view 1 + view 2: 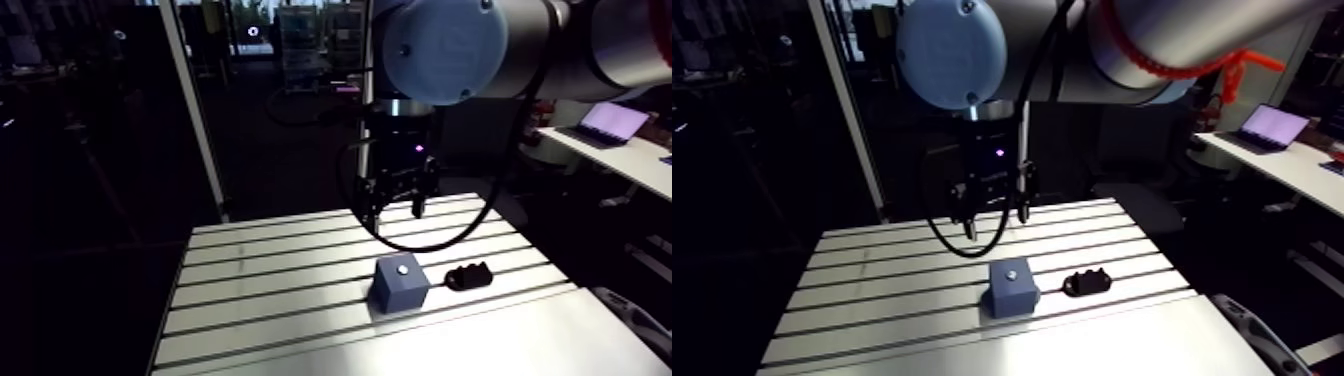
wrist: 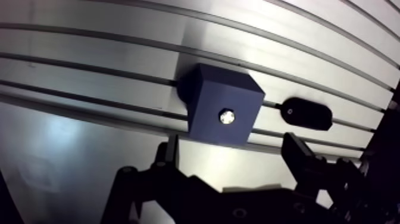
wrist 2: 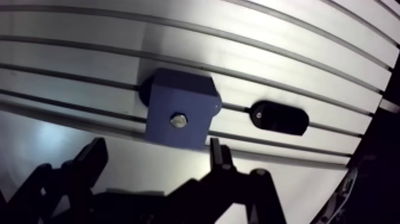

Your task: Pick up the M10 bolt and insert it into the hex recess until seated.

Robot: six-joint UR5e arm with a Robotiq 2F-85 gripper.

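A dark blue block [image 2: 223,107] stands on the slotted table [image 2: 89,65]. A shiny bolt head [image 2: 227,116] sits in the recess on the block's top face. In the wrist view my gripper [image 2: 232,152] hangs above the table, open, with nothing between its fingers [image 2: 171,152]; the block lies just ahead of the fingertips. In the arm view the gripper [image 1: 397,205] hovers well above the table, behind the block [image 1: 400,283].
A small black oblong holder [image 2: 306,114] lies on the table beside the block, a short gap away; it shows in the arm view too [image 1: 468,274]. A smooth plate [image 1: 450,345] borders the table's near edge. An upright white post [image 1: 195,110] rises at the far left corner.
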